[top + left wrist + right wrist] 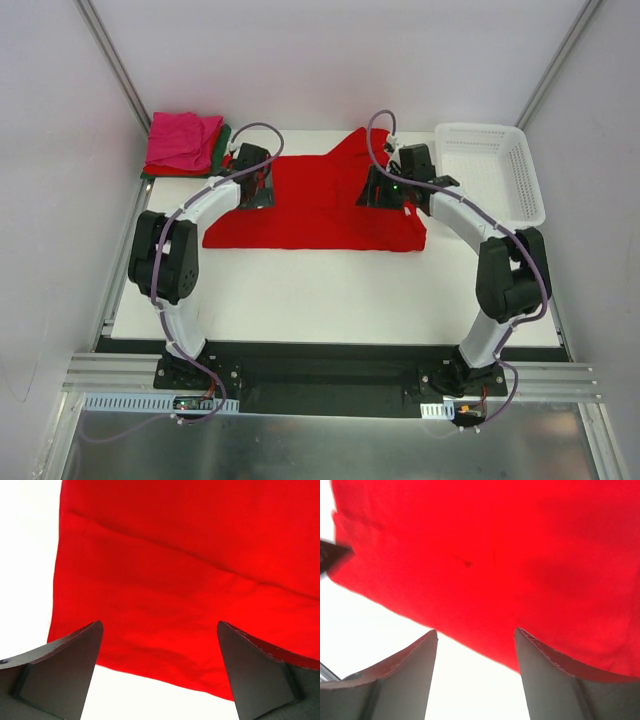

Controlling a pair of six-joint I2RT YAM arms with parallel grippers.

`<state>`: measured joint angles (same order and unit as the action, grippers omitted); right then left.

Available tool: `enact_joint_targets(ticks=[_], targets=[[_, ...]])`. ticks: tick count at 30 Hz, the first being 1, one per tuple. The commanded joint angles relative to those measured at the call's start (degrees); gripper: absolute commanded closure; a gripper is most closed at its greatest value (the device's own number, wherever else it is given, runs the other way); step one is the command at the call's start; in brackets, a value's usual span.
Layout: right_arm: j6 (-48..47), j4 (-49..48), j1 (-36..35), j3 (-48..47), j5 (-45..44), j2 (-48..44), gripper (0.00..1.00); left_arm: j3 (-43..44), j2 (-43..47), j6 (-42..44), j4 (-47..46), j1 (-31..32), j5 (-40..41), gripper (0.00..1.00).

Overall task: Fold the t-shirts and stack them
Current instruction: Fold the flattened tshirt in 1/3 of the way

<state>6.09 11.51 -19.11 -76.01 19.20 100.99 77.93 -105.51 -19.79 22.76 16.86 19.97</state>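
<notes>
A large bright red t-shirt [320, 215] lies spread across the back half of the white table [330, 290], with one sleeve pointing to the far edge. My left gripper [255, 188] hovers over its left side, open wide. In the left wrist view the red t-shirt [175, 570] fills the frame, and its hem runs between the fingers of the left gripper [160, 630]. My right gripper [385, 190] is above the shirt's right part, open and holding nothing. In the right wrist view the shirt's edge [495, 555] lies just beyond the right gripper [476, 635]. Folded t-shirts [185, 140] are stacked at the back left, magenta on top.
A white lattice basket [490, 170] stands at the back right corner, close to the right arm's elbow. Metal frame posts rise at both back corners. Bare white table runs along the front, between the shirt and the arm bases.
</notes>
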Motion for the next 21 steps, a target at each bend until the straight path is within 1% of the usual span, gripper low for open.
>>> enact_joint_targets(ticks=[1, 2, 3, 5, 6, 8, 9, 11, 12, 13, 15, 21], targets=[[-4.0, 5.5, -4.3, 2.0, -5.0, -3.5, 0.47, 6.0, -1.8, 3.4, -2.8, 1.2, -2.5, 0.03], [-3.5, 5.5, -4.7, 2.4, -5.1, -3.5, 0.52, 6.7, -2.8, 4.1, -3.0, 1.7, -2.7, 0.06], [-3.4, 5.3, -5.4, 2.7, -5.2, -3.4, 0.63, 7.7, -3.4, 4.3, -3.2, 2.0, -2.9, 0.08], [-3.0, 4.9, -5.9, 3.0, -5.2, -2.6, 0.75, 8.0, -4.3, 5.1, -4.0, 2.6, -3.4, 0.16], [-2.7, 4.8, -6.5, 3.1, -5.2, -2.3, 0.84, 8.5, -4.5, 5.4, -4.5, 2.7, -3.7, 0.27], [-2.7, 4.7, -7.1, 3.0, -5.1, -1.2, 0.92, 9.1, -5.4, 6.1, -5.1, 2.8, -4.4, 0.44], [-2.7, 4.7, -7.7, 2.9, -5.1, -0.9, 0.96, 9.8, -5.8, 6.3, -5.4, 2.8, -4.5, 0.65], [-2.5, 4.4, -8.4, 2.8, -5.7, 0.0, 0.97, 10.8, -7.0, 7.2, -5.6, 2.8, -4.5, 0.81], [-2.5, 4.4, -8.7, 2.6, -5.8, 0.3, 0.99, 12.1, -7.5, 7.6, -5.8, 2.8, -4.5, 0.91], [-2.4, 4.4, -9.1, 2.4, -5.8, 0.6, 0.99, 12.6, -8.0, 8.2, -6.0, 2.8, -4.5, 0.92], [-2.3, 4.2, -9.6, 1.9, -5.9, 1.7, 0.99, 14.3, -9.7, 8.6, -6.0, 2.7, -4.6, 0.99], [-2.2, 4.6, -10.9, -0.5, -6.2, 5.1, 0.99, 18.3, -13.8, 9.9, -6.6, 2.8, -5.4, 1.00]])
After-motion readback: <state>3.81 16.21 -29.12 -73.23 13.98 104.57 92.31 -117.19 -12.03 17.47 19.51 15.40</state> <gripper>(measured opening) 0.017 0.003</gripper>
